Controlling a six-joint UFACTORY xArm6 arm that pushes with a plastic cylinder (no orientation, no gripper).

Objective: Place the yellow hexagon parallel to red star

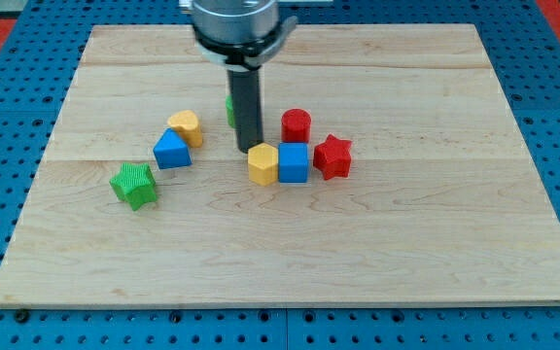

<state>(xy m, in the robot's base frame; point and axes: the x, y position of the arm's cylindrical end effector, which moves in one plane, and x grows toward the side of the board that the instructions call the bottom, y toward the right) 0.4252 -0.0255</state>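
My tip (250,150) stands just behind the yellow hexagon (262,163), near the middle of the wooden board (436,243).

I have no jaws, only a dark rod, so I hold nothing. The yellow hexagon touches the blue cube (294,162), and the red star (332,157) sits against the cube's other side, toward the board's right edge. A red cylinder (296,125) lies behind them. A green block (230,108) is mostly hidden behind my rod. Toward the left edge sit a yellow heart (187,127), a blue block (171,149) and a green star (133,185).
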